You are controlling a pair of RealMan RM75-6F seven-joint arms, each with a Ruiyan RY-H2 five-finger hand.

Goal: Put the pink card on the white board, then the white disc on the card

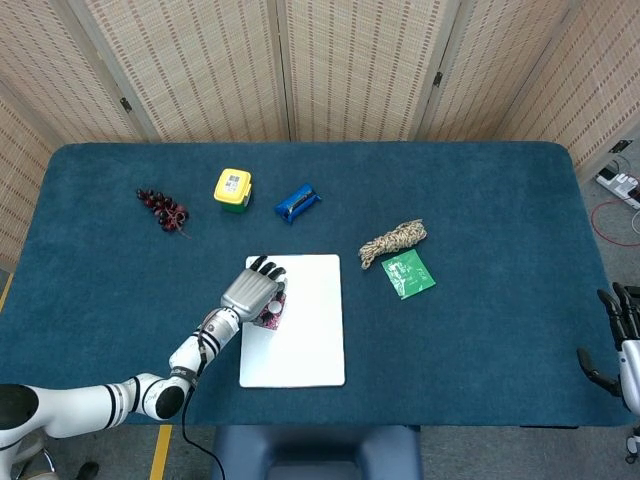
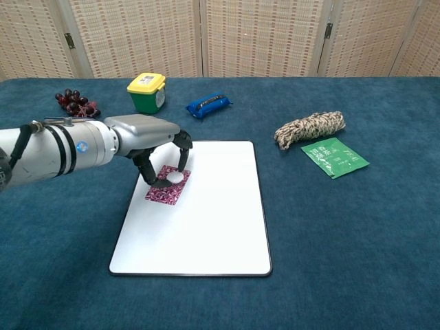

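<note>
The white board (image 1: 305, 340) (image 2: 206, 220) lies flat on the blue table, near the front. The pink patterned card (image 2: 161, 192) (image 1: 270, 318) lies on the board's upper left part. The white disc (image 2: 176, 177) sits on the card's far corner. My left hand (image 2: 155, 141) (image 1: 250, 290) arches over the disc, thumb on one side and fingers on the other, pinching it. In the head view the hand hides most of the card. My right hand (image 1: 620, 340) hangs at the table's far right edge, fingers apart and holding nothing.
Along the back stand dark grapes (image 1: 162, 208) (image 2: 74, 102), a yellow-lidded container (image 1: 232, 189) (image 2: 146, 91) and a blue packet (image 1: 297, 202) (image 2: 208, 104). A coil of rope (image 1: 393, 241) (image 2: 309, 128) and a green packet (image 1: 408, 273) (image 2: 334, 157) lie right of the board.
</note>
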